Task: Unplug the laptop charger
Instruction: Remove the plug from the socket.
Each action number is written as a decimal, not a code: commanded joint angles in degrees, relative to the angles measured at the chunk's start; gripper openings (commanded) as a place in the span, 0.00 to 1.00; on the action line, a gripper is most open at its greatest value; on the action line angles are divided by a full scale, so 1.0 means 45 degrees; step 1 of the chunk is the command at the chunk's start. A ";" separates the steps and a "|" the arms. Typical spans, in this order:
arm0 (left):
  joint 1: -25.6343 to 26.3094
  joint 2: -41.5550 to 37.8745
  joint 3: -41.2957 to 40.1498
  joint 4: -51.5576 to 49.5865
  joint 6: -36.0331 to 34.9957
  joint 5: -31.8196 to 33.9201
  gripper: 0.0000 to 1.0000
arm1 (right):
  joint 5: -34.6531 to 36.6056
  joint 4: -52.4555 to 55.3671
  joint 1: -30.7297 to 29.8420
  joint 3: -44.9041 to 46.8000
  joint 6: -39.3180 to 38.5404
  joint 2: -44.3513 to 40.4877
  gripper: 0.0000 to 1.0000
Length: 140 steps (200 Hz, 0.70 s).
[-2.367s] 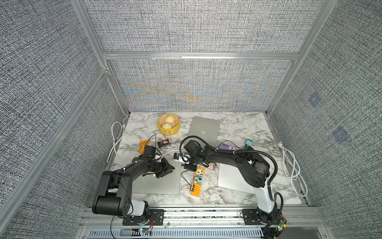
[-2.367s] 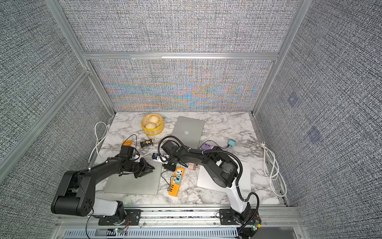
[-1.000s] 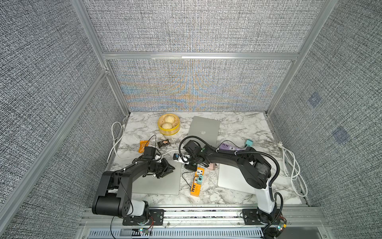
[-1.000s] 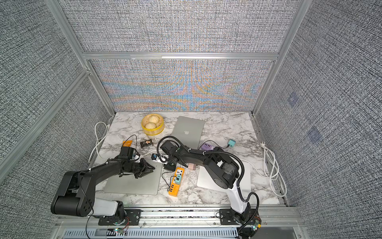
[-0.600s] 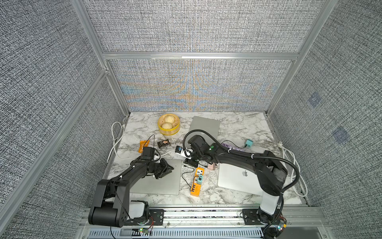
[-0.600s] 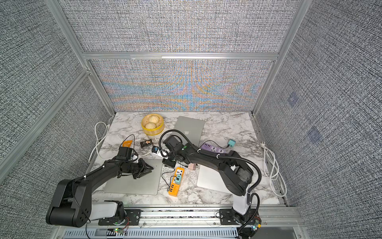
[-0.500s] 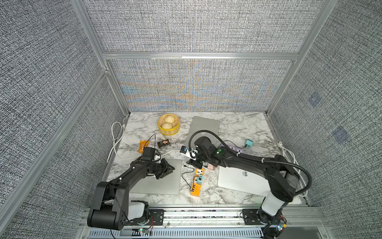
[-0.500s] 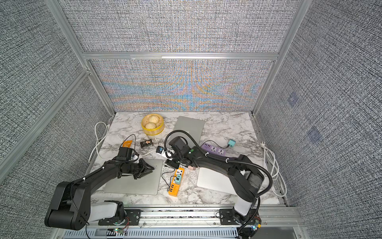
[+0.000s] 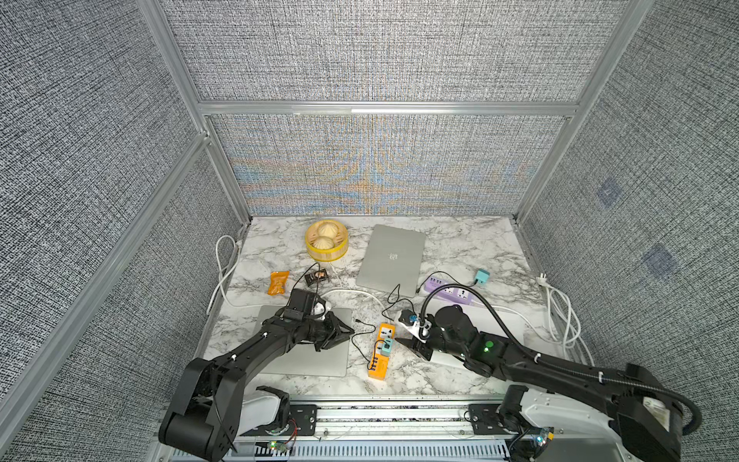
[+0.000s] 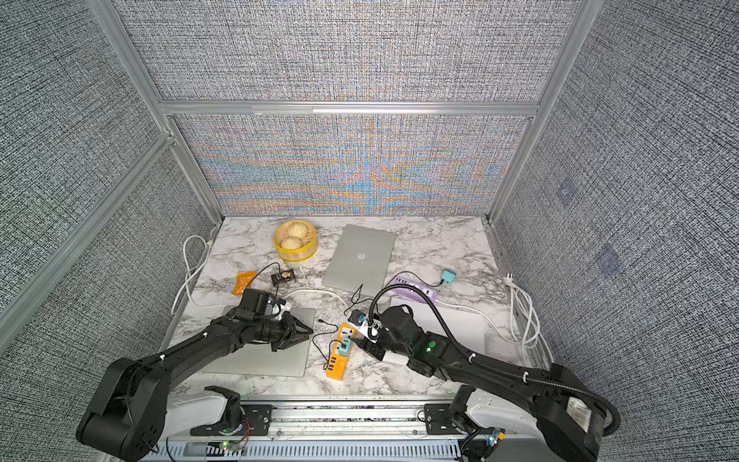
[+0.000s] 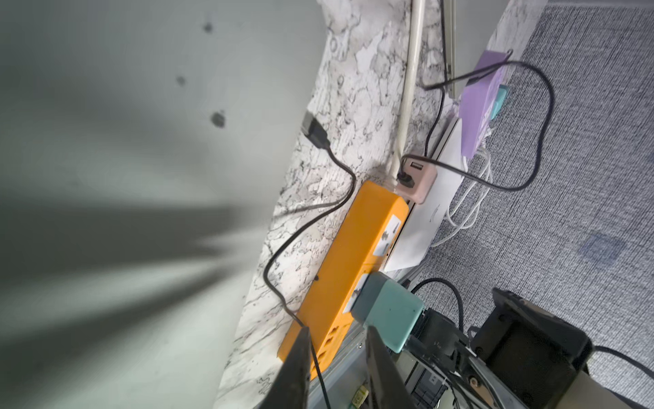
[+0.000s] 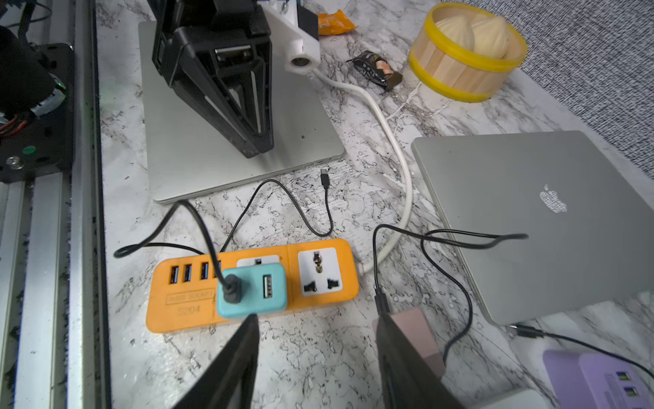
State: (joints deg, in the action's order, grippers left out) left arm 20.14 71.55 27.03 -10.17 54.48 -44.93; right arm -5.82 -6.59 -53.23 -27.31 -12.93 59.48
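The charger's black plug (image 9: 358, 321) (image 12: 325, 177) lies loose on the marble just off the right edge of the front silver laptop (image 9: 312, 356) (image 12: 212, 148). Its thin black cable runs to a teal adapter (image 12: 251, 290) on the orange power strip (image 9: 382, 362) (image 11: 339, 269). My left gripper (image 9: 348, 334) (image 11: 338, 368) hovers over that laptop's right edge, jaws a narrow gap apart with nothing between them. My right gripper (image 9: 412, 346) (image 12: 318, 347) stands open above bare marble, between the orange strip and a pink adapter (image 12: 414, 325).
A second closed laptop (image 9: 394, 260) lies at the back and a white one (image 9: 512, 324) under my right arm. A purple power strip (image 9: 452, 290), a bun steamer (image 9: 326, 242), an orange snack packet (image 9: 278, 282) and white cables (image 9: 564, 316) lie around.
My right gripper has drawn back from the laptop's edge toward the front right and opened wide. The left gripper's jaws have parted a little.
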 commanded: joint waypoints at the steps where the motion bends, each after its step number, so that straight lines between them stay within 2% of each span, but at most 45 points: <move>1: 0.0471 0.0183 -0.0010 0.0664 0.0232 0.0148 0.30 | 0.0593 0.0502 -0.0069 0.0412 0.0142 -0.0712 0.57; 15: 0.0904 0.0298 0.0017 0.0852 0.0286 0.0366 0.31 | 0.1049 0.1098 -0.0140 0.0626 0.0024 -0.1048 0.57; 36: 0.1332 0.0529 -0.0143 0.1694 0.0607 0.0444 0.29 | 0.0959 0.0572 -0.0259 0.1260 0.0054 -0.1440 0.58; 67: 0.1790 0.1068 -0.0608 0.3851 0.1693 0.0138 0.24 | 0.1079 0.0186 -0.0832 0.1203 0.0111 -0.0736 0.59; 117: 0.2537 0.1579 -0.0488 0.3822 0.1454 0.0537 0.24 | 0.0377 -0.2325 -0.1158 0.1625 0.1162 0.0629 0.63; 140: 0.2650 0.1870 -0.0498 0.3726 0.1274 0.0657 0.24 | 0.0145 -0.2554 -0.1161 0.1527 0.1141 0.0977 0.64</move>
State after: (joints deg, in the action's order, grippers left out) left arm 31.64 79.02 24.71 5.58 61.28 -43.00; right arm -3.11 -12.80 -58.37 -20.14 -9.15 62.87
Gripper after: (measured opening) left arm 0.238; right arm 0.635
